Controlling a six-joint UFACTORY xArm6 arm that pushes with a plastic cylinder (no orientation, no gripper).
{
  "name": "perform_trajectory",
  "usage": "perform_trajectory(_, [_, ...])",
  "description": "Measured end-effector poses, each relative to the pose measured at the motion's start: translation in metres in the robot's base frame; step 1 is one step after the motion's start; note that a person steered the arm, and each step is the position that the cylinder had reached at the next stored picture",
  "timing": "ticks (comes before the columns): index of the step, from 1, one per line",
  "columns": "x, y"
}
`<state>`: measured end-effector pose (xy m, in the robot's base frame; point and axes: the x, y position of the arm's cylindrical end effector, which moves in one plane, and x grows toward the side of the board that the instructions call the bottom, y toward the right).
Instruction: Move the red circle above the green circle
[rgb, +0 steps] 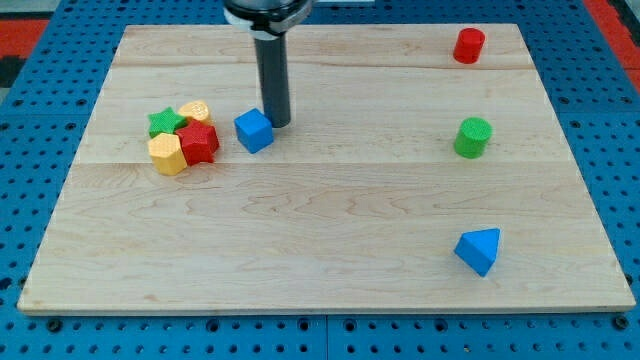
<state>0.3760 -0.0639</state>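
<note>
1. Camera view, starting at the bottom of the frame: down in the lower right sits a blue triangular block (479, 250), alone, well apart from everything else on the pale wooden surface (300, 240).
2. Up the right side we go, and there's the green circle (473, 137), upright at mid-height on the right.
3. Across to the left at about the same height, a tight cluster: a yellow block (166, 153) at the front, a red block (198, 143) touching its right side, a green star (164, 122) just behind, and another yellow block (195, 110) tucked at the back.
4. Just right of that cluster, the blue cube (254, 130), close to the red block but with a sliver of wood between them.
5. And here's my tip (277, 123), the dark rod coming down from the top of the frame, planted right against the blue cube's upper right side. No hand on this rig, so nothing is open or closed; it's only the rod.
6. Farthest of all, upper right corner: the red circle (468, 46), directly above the green circle in the frame, clear wood between them, and far from my tip.
</note>
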Motion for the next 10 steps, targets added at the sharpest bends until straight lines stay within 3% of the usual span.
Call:
perform_trajectory(1, [-0.001,0.0])
perform_trajectory(2, [-0.011,0.095])
perform_trajectory(4, [-0.07,0.269])
perform_trajectory(6, [-0.157,0.378])
perform_trajectory(8, [-0.155,0.247])
perform_trajectory(9, [-0.124,0.2])
perform_trajectory(10, [-0.13,0.196])
